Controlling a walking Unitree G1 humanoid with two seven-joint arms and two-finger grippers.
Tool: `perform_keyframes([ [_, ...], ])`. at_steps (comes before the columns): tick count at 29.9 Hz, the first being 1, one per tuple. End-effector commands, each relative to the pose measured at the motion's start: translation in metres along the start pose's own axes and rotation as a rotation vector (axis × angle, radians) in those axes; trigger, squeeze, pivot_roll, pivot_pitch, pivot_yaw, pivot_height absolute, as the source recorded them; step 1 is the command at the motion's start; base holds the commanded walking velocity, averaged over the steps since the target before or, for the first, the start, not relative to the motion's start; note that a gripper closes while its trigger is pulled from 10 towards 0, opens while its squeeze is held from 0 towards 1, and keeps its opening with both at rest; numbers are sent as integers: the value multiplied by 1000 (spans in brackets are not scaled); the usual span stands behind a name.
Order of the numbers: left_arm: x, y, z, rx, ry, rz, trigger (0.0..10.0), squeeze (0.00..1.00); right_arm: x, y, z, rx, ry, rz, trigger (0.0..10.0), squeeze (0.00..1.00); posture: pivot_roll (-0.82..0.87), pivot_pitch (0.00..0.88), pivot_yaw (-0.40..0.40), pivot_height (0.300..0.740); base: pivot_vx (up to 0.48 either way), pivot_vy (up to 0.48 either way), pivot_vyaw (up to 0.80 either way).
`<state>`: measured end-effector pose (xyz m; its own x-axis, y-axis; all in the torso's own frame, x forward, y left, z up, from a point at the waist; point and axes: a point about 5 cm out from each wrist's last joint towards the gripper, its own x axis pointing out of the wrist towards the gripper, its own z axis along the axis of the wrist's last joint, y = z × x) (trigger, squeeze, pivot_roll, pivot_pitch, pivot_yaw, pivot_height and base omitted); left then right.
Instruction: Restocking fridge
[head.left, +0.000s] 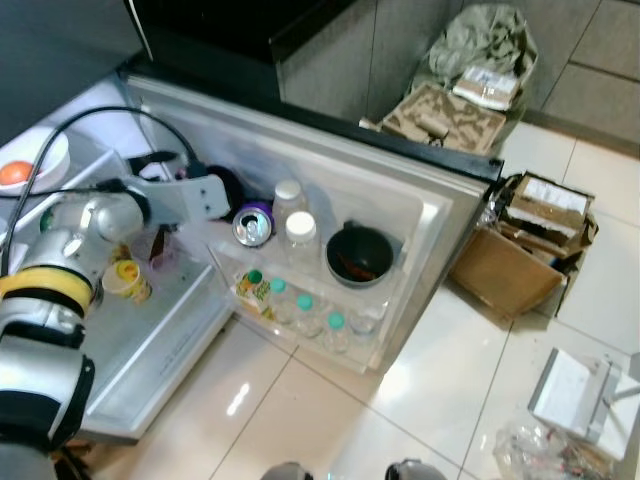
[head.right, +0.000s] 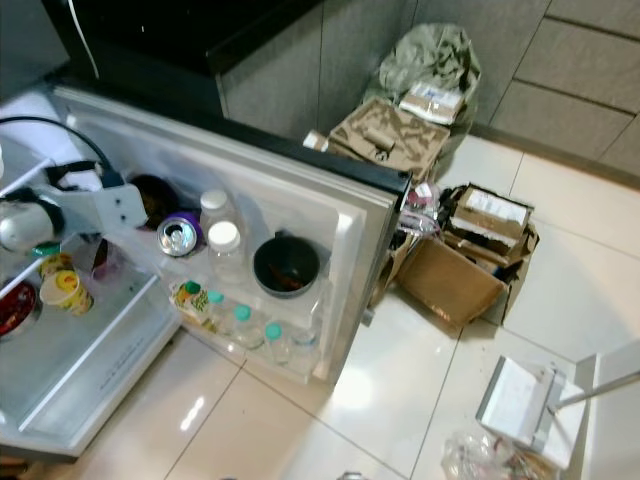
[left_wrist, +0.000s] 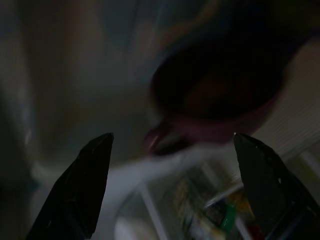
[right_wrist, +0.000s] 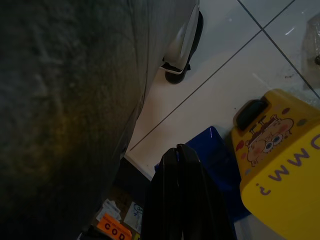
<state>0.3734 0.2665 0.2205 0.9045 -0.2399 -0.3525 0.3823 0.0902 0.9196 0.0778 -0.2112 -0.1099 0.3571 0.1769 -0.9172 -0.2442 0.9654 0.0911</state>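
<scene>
The fridge door (head.left: 446, 216) stands wide open below me. Its upper shelf holds a dark purple mug (head.left: 228, 186), a purple can (head.left: 252, 224), two white-capped bottles (head.left: 299, 231) and a black pot (head.left: 357, 256). Several small teal-capped bottles (head.left: 304, 305) line the lower door shelf. My left gripper (left_wrist: 172, 136) reaches into the upper shelf, open, with its fingers (left_wrist: 80, 190) spread just short of the mug (left_wrist: 220, 95) and nothing between them. My right gripper (right_wrist: 181, 152) hangs low by the fridge's side, its fingers pressed together and empty.
Inside the fridge stand a yellow cup (head.left: 127, 279) and a bowl holding an orange fruit (head.left: 15, 172). Torn cardboard boxes (head.left: 525, 245) and a stuffed bag (head.left: 478, 45) crowd the tiled floor right of the door. A yellow cartoon box (right_wrist: 280, 150) sits near my right gripper.
</scene>
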Motion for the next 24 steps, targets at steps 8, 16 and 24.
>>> perform_keyframes([
  [8,-9,19,14,109,-111,-159,10000,0,0,9,-11,5,30,26,10000,0,51,207,44,740,0,0,0],
  [16,-19,38,15,278,-83,-292,10000,0,1,10,-9,8,26,28,10000,0,53,203,46,740,0,0,0],
  [24,-20,48,17,482,-14,-362,10000,0,0,8,-10,11,28,21,10000,0,53,203,46,740,0,0,0],
])
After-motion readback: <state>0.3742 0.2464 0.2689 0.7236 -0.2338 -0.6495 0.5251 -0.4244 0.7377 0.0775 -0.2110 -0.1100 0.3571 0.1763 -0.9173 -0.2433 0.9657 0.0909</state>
